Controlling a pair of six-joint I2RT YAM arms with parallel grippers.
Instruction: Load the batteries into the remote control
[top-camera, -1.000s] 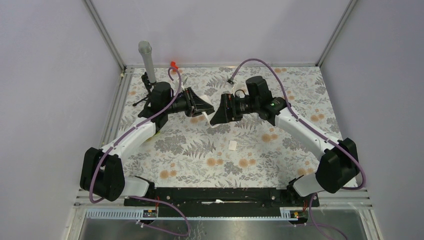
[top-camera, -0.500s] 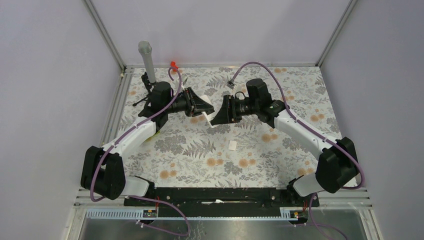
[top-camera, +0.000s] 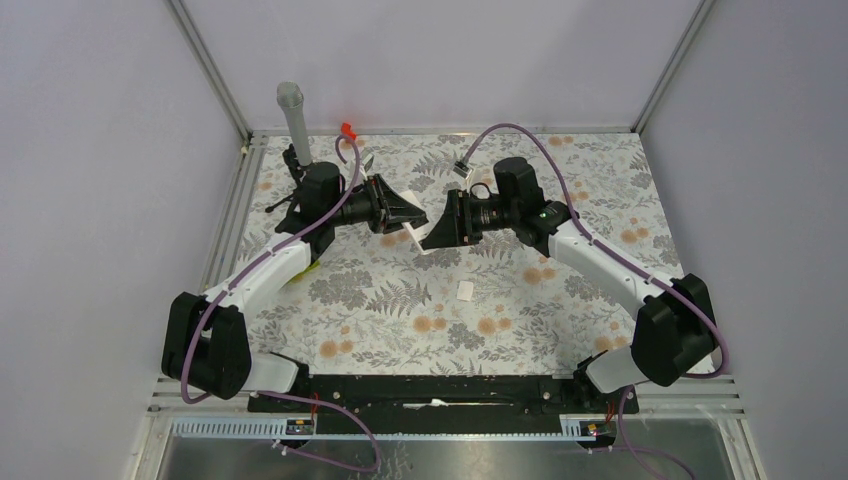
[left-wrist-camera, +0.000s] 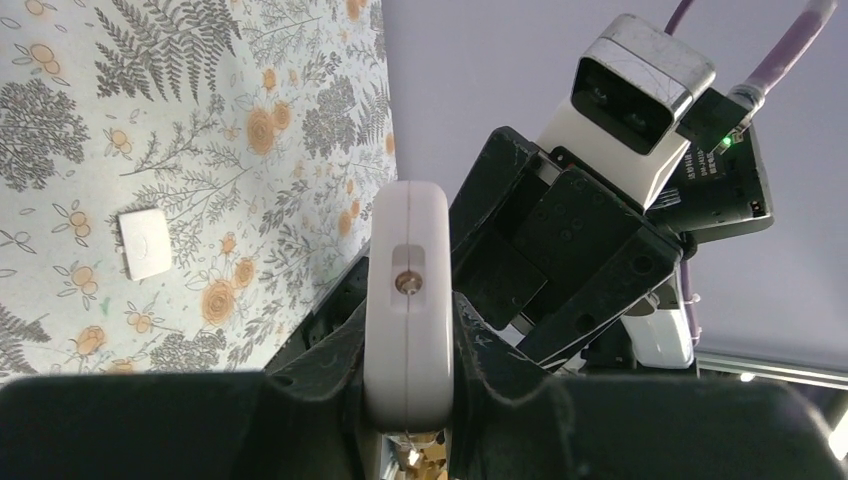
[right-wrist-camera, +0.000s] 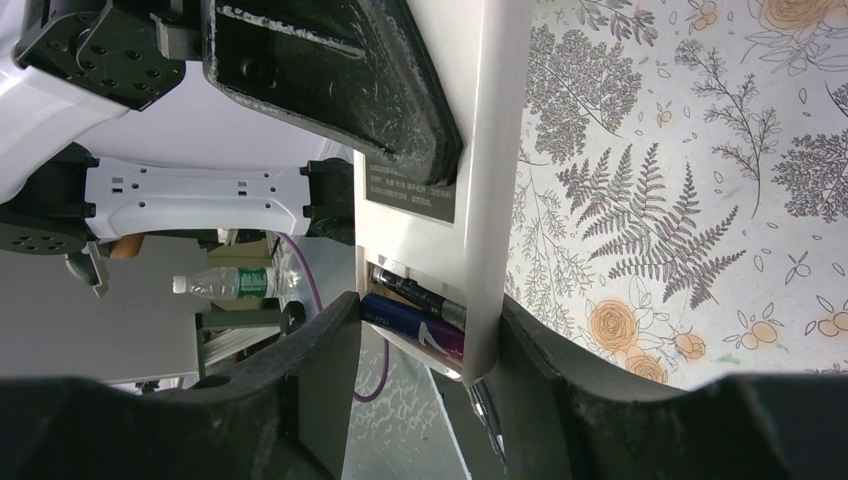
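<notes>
**Both grippers on the remote, above the table**

The left arm reaches in from the left and the right arm from the right, forearms low and wrists level, so the two grippers meet nose to nose over the far middle of the table (top-camera: 390, 325).

The left gripper (left-wrist-camera: 408, 365) is clamped on the remote (left-wrist-camera: 408, 290), one black finger on each broad face. The remote's rounded white end sticks out past the fingers towards the far side of the table. The right gripper (right-wrist-camera: 428, 310) is closed about the remote's other end, with a finger against each side. The remote hangs in the air between the two, off the table and tilted.

The remote is smooth white plastic, slim and rectangular, with a seam down its narrow end and a small round hole there. Its back carries a grey label, and below it the compartment is uncovered. Inside lie a dark battery (right-wrist-camera: 425, 298) and a purple battery (right-wrist-camera: 415, 325), both slim glossy cylinders, side by side and touching.

The cover (left-wrist-camera: 145, 243), a small flat white rectangle with rounded corners, lies on the table, well apart from the grippers. The table has a matt cloth printed with grey ferns and orange flowers. The gripper fingers are scuffed black plastic.
</notes>
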